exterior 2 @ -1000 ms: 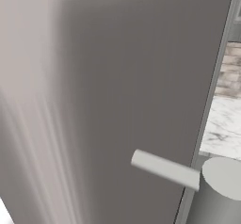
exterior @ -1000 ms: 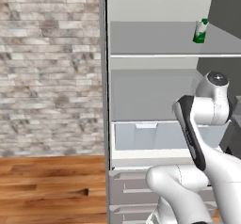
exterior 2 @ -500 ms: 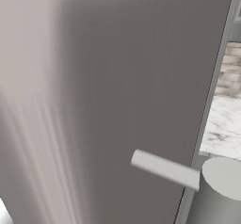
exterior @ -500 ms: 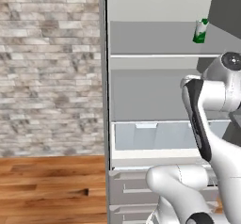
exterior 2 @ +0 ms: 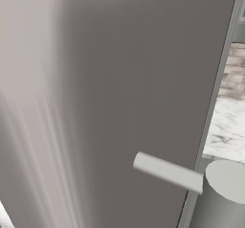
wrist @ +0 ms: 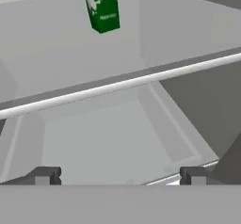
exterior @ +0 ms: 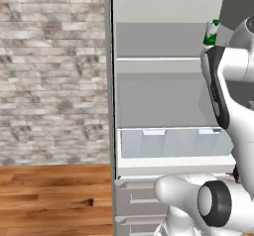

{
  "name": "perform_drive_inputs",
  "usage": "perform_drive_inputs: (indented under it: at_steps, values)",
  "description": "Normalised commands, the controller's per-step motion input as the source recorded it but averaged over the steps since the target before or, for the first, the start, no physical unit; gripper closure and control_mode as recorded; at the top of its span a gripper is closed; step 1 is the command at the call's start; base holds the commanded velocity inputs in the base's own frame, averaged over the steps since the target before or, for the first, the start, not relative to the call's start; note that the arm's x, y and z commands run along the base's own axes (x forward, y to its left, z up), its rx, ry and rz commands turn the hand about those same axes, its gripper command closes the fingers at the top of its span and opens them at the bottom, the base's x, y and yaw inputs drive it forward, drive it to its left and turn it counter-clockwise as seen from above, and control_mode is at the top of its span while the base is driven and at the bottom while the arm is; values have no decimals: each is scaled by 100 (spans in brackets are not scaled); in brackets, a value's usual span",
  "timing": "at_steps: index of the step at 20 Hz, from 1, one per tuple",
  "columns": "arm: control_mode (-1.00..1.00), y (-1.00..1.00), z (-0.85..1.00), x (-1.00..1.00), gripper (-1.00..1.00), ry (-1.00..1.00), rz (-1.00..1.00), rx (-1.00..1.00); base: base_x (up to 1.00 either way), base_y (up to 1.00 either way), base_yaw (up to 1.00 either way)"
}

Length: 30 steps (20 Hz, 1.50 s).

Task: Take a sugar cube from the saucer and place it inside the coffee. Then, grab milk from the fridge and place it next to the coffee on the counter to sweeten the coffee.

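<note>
The fridge [exterior: 163, 96] stands open with its pale shelves showing. The milk [wrist: 102, 9], a green-and-white carton, stands upright on the upper shelf [wrist: 70, 53], beyond that shelf's white front edge. In the left base view the milk [exterior: 211, 31] peeks out at the top right, partly behind my white arm [exterior: 223, 91]. My gripper [wrist: 120, 176] is open and holds nothing. It hangs in front of the shelves, below the carton and well short of it. Both fingertips [wrist: 44, 175] stand wide apart.
The fridge's grey door [exterior 2: 119, 78] with its bar handle [exterior 2: 167, 171] stands close on the right base camera's side. A strip of the marble counter [exterior 2: 228, 129] shows past it. A crisper bin [exterior: 168, 142] sits under the lower shelf. Brick wall [exterior: 49, 71] and wood floor [exterior: 49, 195] lie left.
My arm has swung up and to the right in the left base view and now covers part of the milk. The gripper stays open. The fridge and the door have not moved.
</note>
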Motion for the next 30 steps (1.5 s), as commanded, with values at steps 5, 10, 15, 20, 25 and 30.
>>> perform_drive_inputs:
  at_steps: [5,10,15,20,25,30]
  values:
    - [-100,-1,17,54,-100,-1,2,0,0,0,0]
    - [-100,-11,3,36,-100,-1,-1,0,0,0,0]
    - [-100,-43,27,45,-100,-12,-3,0,0,0,0]
    - [-100,-19,7,62,-100,-8,0,0,0,0,0]
    - [-100,-5,0,54,-100,0,0,0,0,0,0]
    - [-100,-25,0,22,-100,-4,0,0,0,0,0]
